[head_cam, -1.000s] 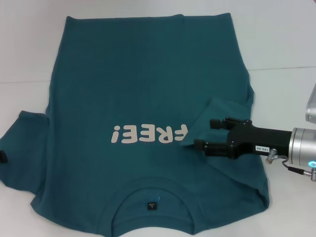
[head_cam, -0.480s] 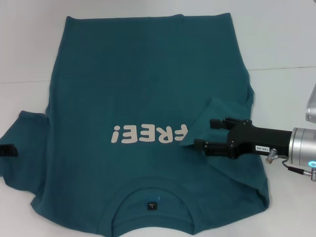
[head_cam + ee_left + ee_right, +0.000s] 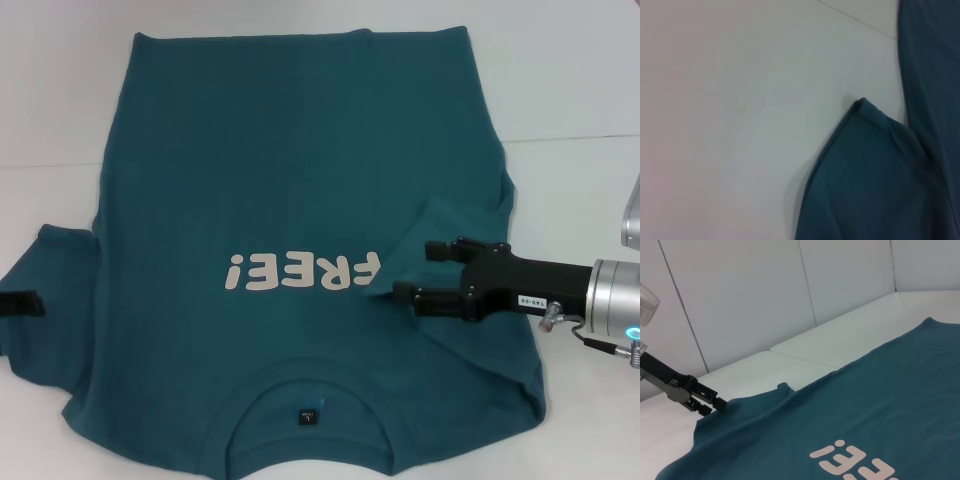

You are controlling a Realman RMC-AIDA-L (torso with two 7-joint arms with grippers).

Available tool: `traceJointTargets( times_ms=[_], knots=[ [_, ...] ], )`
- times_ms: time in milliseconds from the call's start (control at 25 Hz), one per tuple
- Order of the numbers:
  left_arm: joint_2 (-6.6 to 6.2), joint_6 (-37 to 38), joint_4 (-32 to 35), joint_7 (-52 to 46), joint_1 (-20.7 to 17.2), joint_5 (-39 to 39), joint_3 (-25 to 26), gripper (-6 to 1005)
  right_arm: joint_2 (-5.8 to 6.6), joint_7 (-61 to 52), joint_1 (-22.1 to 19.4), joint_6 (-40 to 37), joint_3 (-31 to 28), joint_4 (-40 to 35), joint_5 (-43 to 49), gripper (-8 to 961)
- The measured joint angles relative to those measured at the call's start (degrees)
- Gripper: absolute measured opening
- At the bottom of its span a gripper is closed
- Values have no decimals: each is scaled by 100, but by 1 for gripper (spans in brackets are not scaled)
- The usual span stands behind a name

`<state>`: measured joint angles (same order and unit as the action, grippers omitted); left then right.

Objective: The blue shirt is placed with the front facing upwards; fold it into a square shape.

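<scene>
Lying front-up on the white table (image 3: 580, 80), the blue shirt (image 3: 290, 180) has its collar nearest. The right claw (image 3: 412, 272) is spread over the folded-in right sleeve. Right wrist view: the left claw (image 3: 715, 404) is open at the left sleeve's edge.

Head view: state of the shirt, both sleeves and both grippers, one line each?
blue shirt: spread flat on the table, print up, collar nearest the robot, body not folded.
right sleeve: folded in over the chest.
left sleeve: spread out flat, not folded.
right gripper: open, low over the folded sleeve beside the lettering.
left gripper: at the left sleeve's edge.
</scene>
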<state>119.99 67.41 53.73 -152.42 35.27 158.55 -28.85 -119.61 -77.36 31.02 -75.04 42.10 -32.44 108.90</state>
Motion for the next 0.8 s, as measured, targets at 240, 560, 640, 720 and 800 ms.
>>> traceJointTargets(
  times_ms=[240, 560, 640, 720, 800],
  knots=[
    [-18, 2, -56, -29, 54, 0, -8, 878, 0, 2, 0, -2, 0, -13, 0, 945],
    [-32, 0, -144, -37, 106, 10, -30, 827, 0, 2, 8, -2, 0, -26, -1, 945],
    [-40, -1, -177, -38, 122, 28, -24, 814, 0, 2, 9, -2, 0, -31, -1, 945],
    [-45, -1, -193, -39, 130, 38, -18, 801, 0, 2, 9, -1, 0, -33, 0, 945],
    [-46, -1, -198, -40, 130, 41, -17, 784, 0, 2, 11, 6, 0, -32, 0, 944]
  ],
)
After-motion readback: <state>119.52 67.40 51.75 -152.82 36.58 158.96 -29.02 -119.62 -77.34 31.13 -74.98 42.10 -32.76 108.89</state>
